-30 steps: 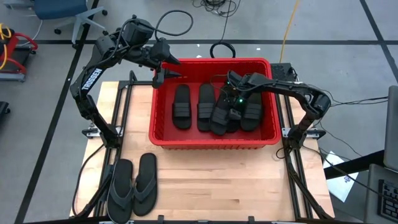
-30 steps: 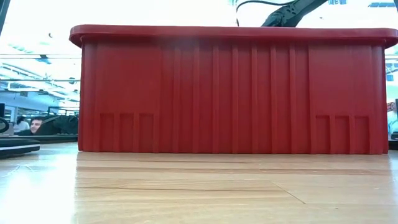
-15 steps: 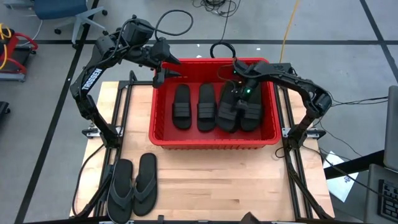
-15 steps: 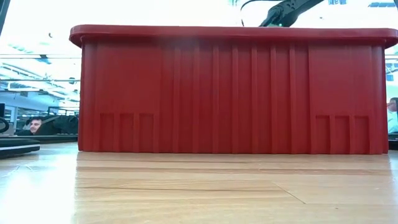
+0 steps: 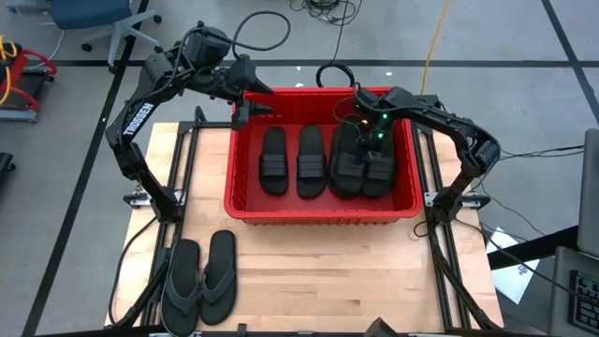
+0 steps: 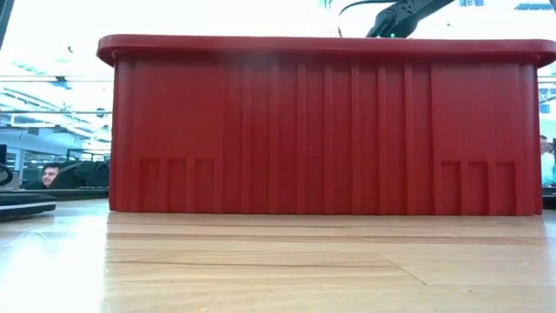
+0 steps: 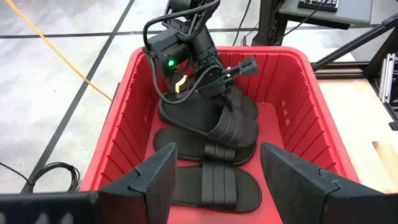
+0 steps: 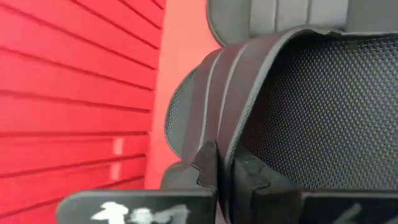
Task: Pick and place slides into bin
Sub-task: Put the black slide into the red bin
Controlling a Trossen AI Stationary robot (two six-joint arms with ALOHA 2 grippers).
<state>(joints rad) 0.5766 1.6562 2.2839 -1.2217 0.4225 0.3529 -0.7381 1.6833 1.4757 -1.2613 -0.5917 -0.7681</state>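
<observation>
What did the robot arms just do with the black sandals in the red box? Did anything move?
The right gripper pulled back toward the far wall of the red bin and snapped shut, pinching the strap of a black sandal. The sandal it had carried dropped from tilted to lying beside the others. The left gripper stayed open at the bin's far left corner. The two flip-flops on the table didn't move.

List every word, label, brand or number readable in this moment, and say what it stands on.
"TROSSEN": white letters running along the left arm, high view.
White marks on the right claw body, right wrist view: too blurred to read.
Bin, slides, flip-flops, table: no text visible.
</observation>
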